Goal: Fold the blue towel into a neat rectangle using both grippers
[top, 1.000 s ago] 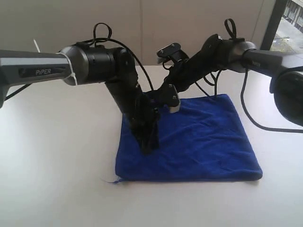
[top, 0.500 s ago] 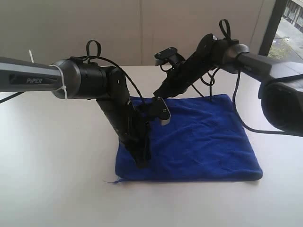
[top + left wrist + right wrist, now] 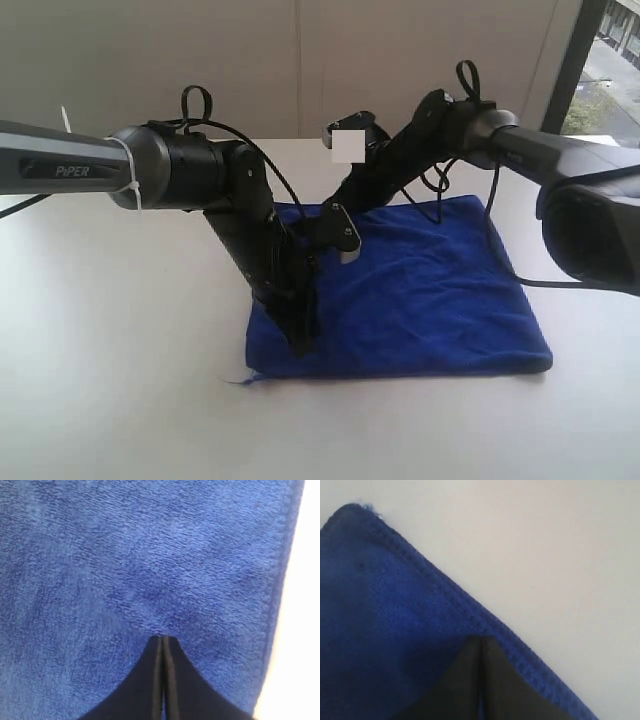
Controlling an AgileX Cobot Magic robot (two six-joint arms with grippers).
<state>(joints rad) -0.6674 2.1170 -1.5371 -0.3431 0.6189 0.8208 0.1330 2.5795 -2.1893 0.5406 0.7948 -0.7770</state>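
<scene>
Left of blue towel (image 3: 430,300): "PIPER" link (image 3: 62,170).

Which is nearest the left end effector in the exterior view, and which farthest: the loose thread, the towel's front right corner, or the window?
From the left end effector:
1. The loose thread, just off the front left corner of the towel.
2. The front right corner, across the cloth.
3. The window, far back on the right.

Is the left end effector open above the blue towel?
No, the left end effector is almost shut, with only a slight gap at its tip, over the blue towel.
</scene>
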